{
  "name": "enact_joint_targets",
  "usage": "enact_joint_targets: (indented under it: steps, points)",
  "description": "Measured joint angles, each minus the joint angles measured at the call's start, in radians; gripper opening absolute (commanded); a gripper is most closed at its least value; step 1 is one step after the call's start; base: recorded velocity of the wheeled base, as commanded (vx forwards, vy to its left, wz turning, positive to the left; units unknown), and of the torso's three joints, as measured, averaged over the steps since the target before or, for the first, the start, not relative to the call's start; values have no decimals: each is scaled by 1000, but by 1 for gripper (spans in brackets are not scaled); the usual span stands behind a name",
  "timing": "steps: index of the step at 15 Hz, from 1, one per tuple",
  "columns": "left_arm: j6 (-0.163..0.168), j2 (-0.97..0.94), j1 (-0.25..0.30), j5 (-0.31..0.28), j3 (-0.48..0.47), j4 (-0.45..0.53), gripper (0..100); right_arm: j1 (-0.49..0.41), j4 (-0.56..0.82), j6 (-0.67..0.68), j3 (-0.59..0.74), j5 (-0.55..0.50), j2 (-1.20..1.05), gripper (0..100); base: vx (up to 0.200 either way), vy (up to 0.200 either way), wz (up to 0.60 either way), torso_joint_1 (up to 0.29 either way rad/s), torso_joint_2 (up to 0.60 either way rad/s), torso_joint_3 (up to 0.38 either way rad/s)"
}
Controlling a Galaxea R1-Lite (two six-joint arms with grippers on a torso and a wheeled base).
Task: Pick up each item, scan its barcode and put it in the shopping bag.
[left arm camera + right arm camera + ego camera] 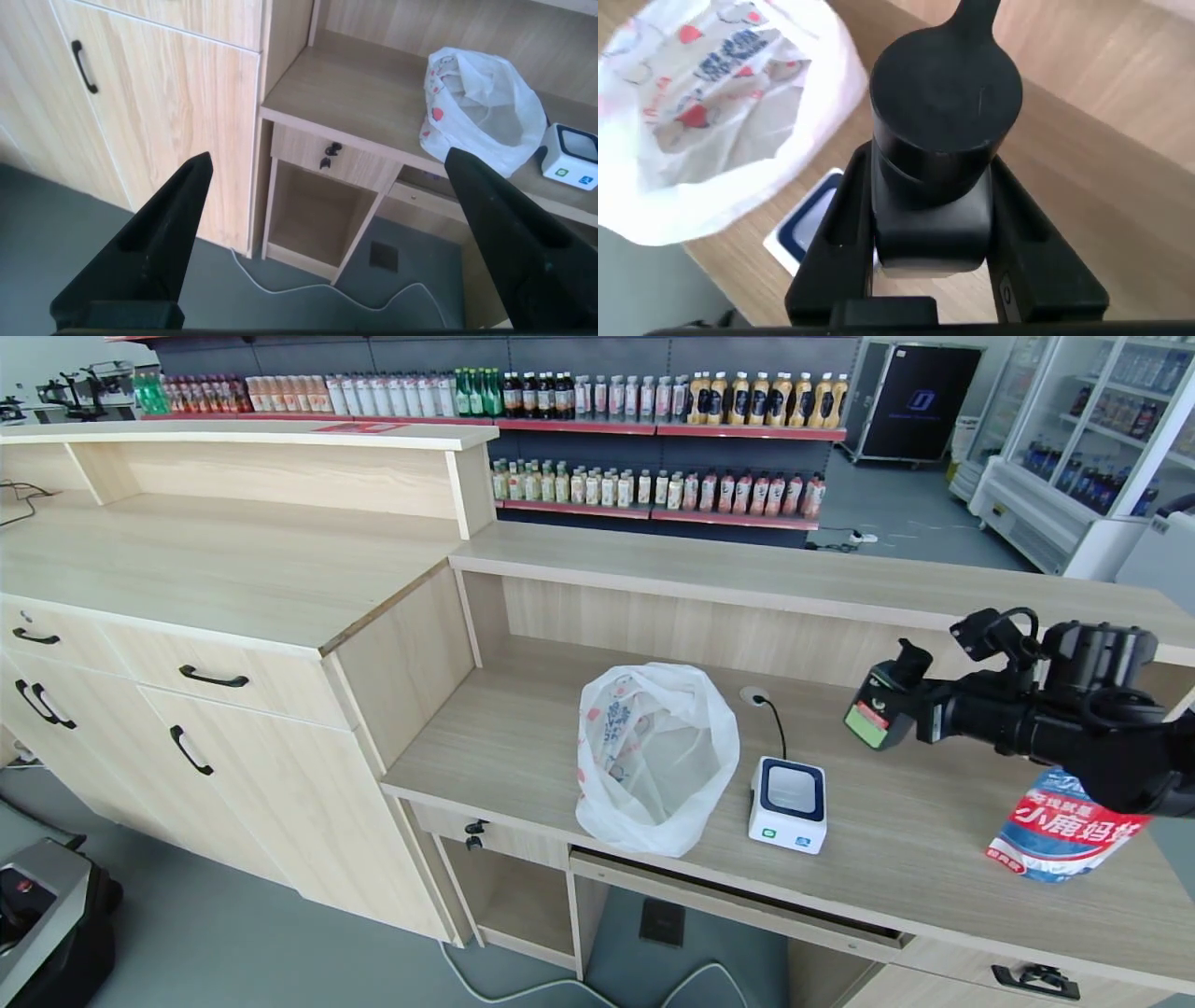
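Right pincer [915, 711] in the head view grips a dark bottle [878, 717] aloft, right of the scanner [789, 803] and the open shopping bag [653, 756] on the surface [915, 859]; a blue pouch [1060, 835] sits beneath the arm. Left wrist view: left pincer [327, 233] gapes wide, empty. Right wrist view: the bottle sits clamped right of the scanner.

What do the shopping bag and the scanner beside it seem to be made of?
Shopping bag: thin plastic film, probably; translucent white, crinkled, slumped, with red print.
Scanner: hard moulded plastic, apparently; smooth white casing, dark-framed pale window on top.
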Motion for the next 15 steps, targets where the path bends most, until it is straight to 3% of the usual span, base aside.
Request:
enact_joint_targets:
  steps: [2, 4, 7, 10, 12, 15]
  points:
    - [0, 0, 0, 0, 0, 0, 100, -55, -34, -173, 98, -26, -71, 0, 0, 0, 0, 0, 0, 0]
    - [0, 0, 0, 0, 0, 0, 100, -102, -141, -250, 204, -31, -128, 0, 0, 0, 300, 1, 1, -4]
    - [0, 0, 0, 0, 0, 0, 100, -106, -152, -213, 209, -100, -169, 0, 0, 0, 600, 1, -1, 1]
    - [0, 0, 0, 0, 0, 0, 100, -17, -132, -95, 137, -275, -175, 0, 0, 0, 600, 4, 4, -1]
    - [0, 0, 0, 0, 0, 0, 100, 31, -103, -82, 70, -338, -152, 0, 0, 0, 600, 0, 0, 0]
    - [0, 0, 1, 0, 0, 0, 100, 84, -103, -64, 0, -363, -80, 0, 0, 0, 0, 0, 0, 0]
